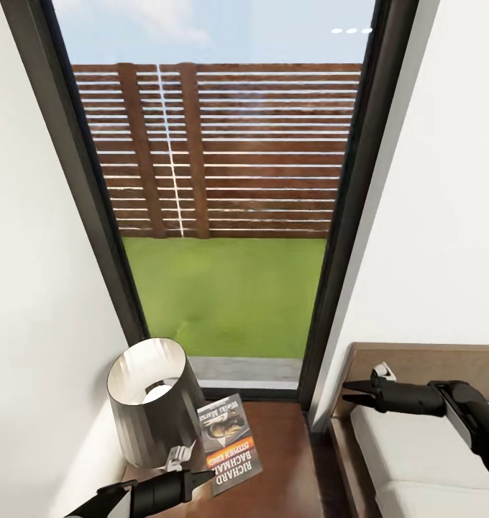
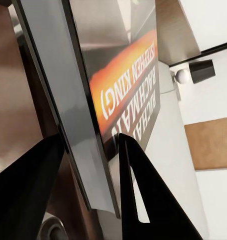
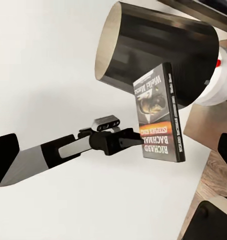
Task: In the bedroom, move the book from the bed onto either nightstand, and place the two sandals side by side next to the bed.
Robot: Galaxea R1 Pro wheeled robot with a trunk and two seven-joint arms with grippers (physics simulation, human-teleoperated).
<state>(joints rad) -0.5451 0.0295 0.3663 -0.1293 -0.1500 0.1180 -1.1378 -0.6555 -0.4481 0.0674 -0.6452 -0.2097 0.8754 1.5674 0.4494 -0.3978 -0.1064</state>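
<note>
At the lower left of the head view, the left gripper (image 1: 201,477) is pinching the book (image 1: 230,442) above the nightstand (image 1: 284,460), beside the lamp (image 1: 152,399); the right gripper (image 1: 351,393) is hovering over the bed (image 1: 417,446), its spread unclear.

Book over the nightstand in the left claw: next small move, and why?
Probably lower it a little, then open. The left claw pinches the book by its long side edge, over the nightstand beside the lamp. From the right wrist view the book appears raised and tilted rather than lying flat, so releasing now could let it drop or slide.
</note>
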